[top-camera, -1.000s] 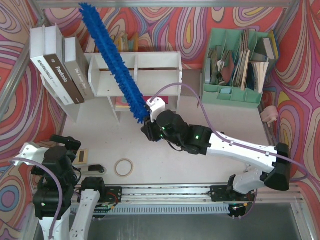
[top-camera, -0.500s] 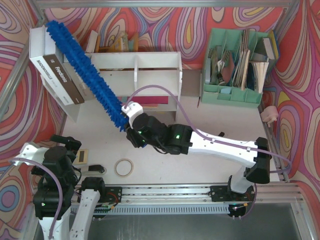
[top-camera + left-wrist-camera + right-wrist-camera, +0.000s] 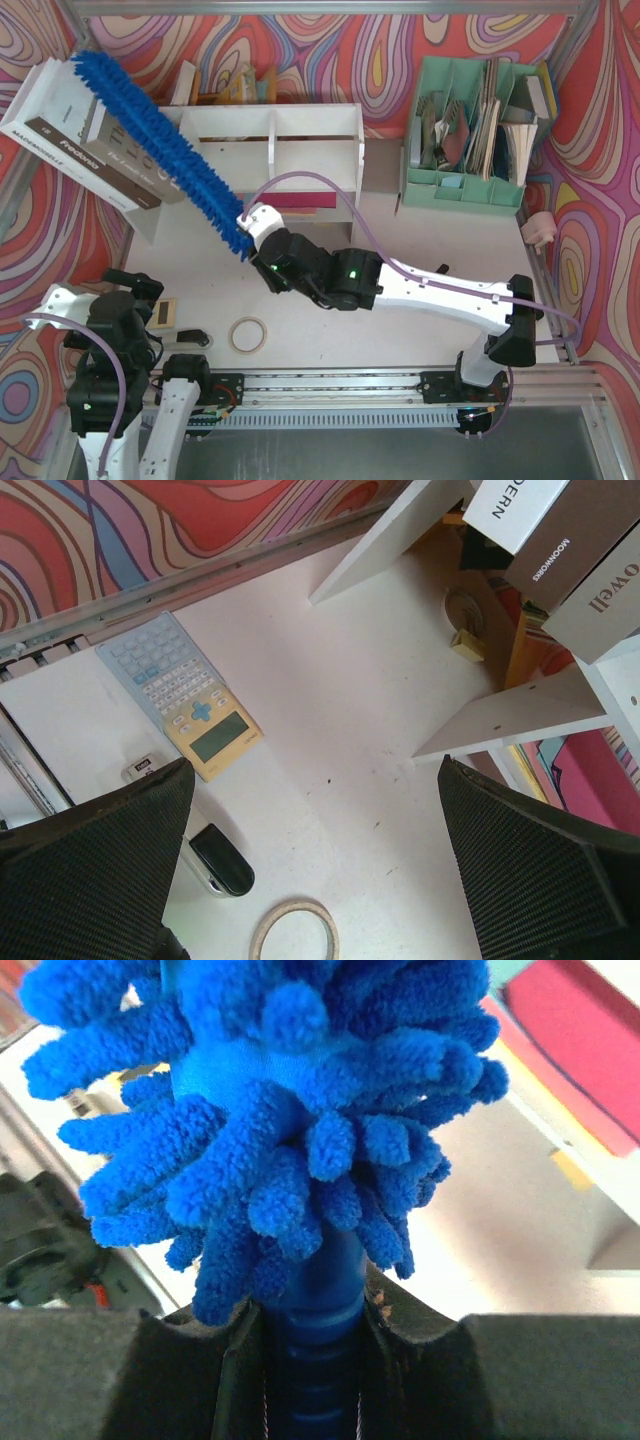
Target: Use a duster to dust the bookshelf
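Observation:
The blue fluffy duster (image 3: 150,130) slants from my right gripper (image 3: 256,238) up to the far left, lying across the left end of the white bookshelf (image 3: 300,113) and against the leaning books (image 3: 55,125). My right gripper is shut on the duster's blue handle; in the right wrist view the handle (image 3: 315,1360) sits clamped between the pads, with the bristles (image 3: 290,1110) filling the view above. My left gripper (image 3: 135,287) is open and empty near the table's front left, and its view (image 3: 315,880) shows bare table between the fingers.
A mint-green file organizer (image 3: 470,130) full of papers stands at the back right. A tape roll (image 3: 248,334), a calculator (image 3: 163,313) and a small black object (image 3: 192,339) lie at the front left. A pink object (image 3: 537,230) sits at the right edge.
My right arm has swung the duster a little further left, over the shelf's left end. The books beside the shelf have tipped further to the left. The left arm has not moved.

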Available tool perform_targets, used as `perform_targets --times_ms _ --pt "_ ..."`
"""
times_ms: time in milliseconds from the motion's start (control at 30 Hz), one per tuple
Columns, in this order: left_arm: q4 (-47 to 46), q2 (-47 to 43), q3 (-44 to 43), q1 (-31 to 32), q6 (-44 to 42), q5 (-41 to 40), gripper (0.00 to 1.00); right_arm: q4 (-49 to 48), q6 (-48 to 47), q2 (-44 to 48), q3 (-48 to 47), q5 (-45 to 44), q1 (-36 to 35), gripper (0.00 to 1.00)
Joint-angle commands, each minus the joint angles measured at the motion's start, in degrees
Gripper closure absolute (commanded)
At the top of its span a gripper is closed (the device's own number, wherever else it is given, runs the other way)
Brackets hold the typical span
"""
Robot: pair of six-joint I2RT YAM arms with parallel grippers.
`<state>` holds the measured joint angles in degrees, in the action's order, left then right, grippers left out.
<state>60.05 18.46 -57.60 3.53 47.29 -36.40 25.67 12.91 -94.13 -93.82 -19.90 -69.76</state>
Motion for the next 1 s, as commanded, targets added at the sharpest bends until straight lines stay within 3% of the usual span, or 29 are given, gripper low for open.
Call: perform_targets --times_ms 0,600,967 --pt "-0.49 0.52 0.76 -0.28 -1.08 0.46 0.02 -0.54 -0.03 3.82 -0.07 -3.59 3.17 1.00" --pt "-1.25 2.03 1.44 -0.28 -0.86 2.65 0.02 -0.12 -2.52 2.23 -4.16 2.76 1.82 1.00" --pt "-0.22 1.41 1.69 -0.28 -1.18 1.23 0.02 5.54 -5.59 -7.72 -18.30 7.33 1.60 1.00"
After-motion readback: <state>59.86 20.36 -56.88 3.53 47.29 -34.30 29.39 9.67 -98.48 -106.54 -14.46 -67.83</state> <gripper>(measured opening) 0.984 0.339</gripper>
